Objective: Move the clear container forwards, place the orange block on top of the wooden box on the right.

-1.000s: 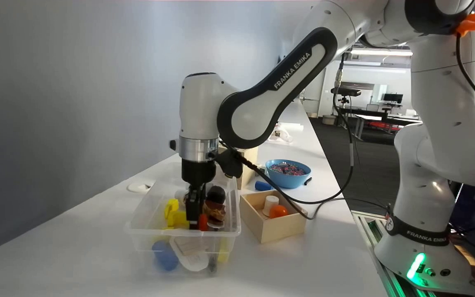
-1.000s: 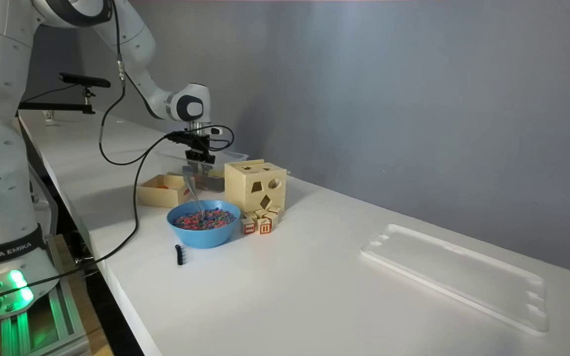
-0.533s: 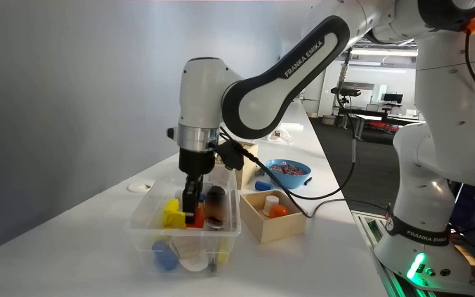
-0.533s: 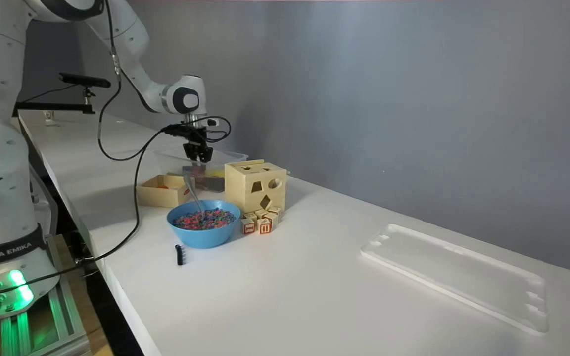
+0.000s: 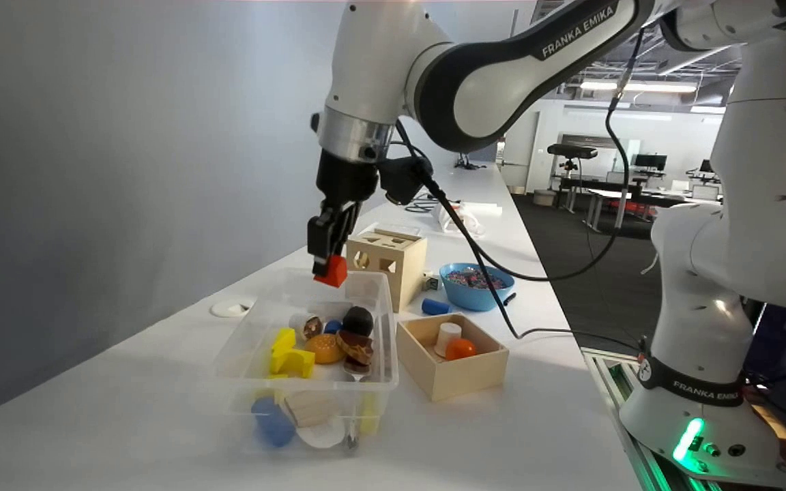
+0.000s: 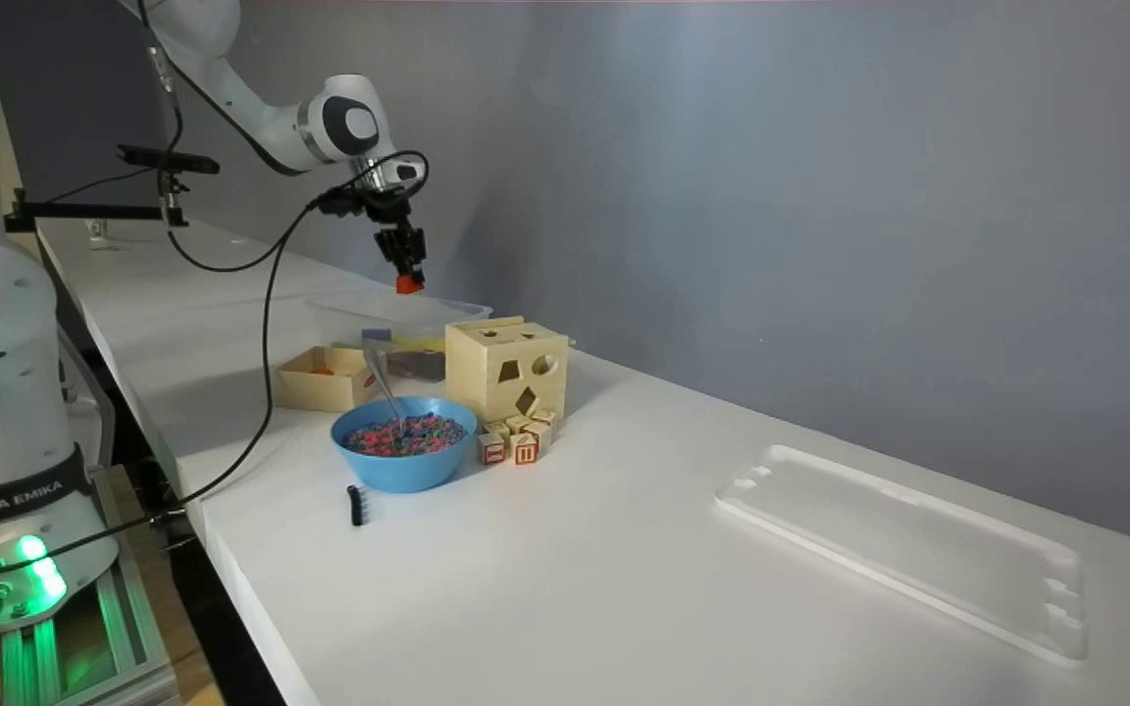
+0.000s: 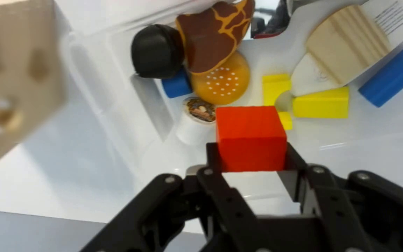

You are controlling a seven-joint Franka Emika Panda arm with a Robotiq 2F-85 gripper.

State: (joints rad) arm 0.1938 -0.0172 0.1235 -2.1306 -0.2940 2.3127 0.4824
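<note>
My gripper (image 7: 250,154) is shut on the orange block (image 7: 251,138), one finger on each side. In both exterior views, the block (image 5: 331,271) (image 6: 410,284) hangs at the fingertips above the clear container (image 5: 229,372). The container's rim also shows in an exterior view (image 6: 472,312). It holds yellow pieces (image 5: 292,361), a toy bun (image 5: 325,348), a black piece (image 5: 358,320) and more. A wooden box with shaped holes (image 5: 400,269) stands beside the container, and at the left of the wrist view (image 7: 19,84). A low open wooden box (image 5: 471,378) holds an orange ball and a white cup.
A blue bowl (image 6: 404,471) of small beads with a spoon stands near the holed box. Letter blocks (image 6: 524,449), a black clip (image 6: 357,505), a blue cylinder (image 5: 437,307) and a clear lid (image 6: 903,549) lie on the table. A grey wall (image 6: 820,245) runs behind.
My gripper was down inside the clear container. It has risen out with the orange block held, tilting slightly and moving towards the holed wooden box. The container has not visibly moved.
</note>
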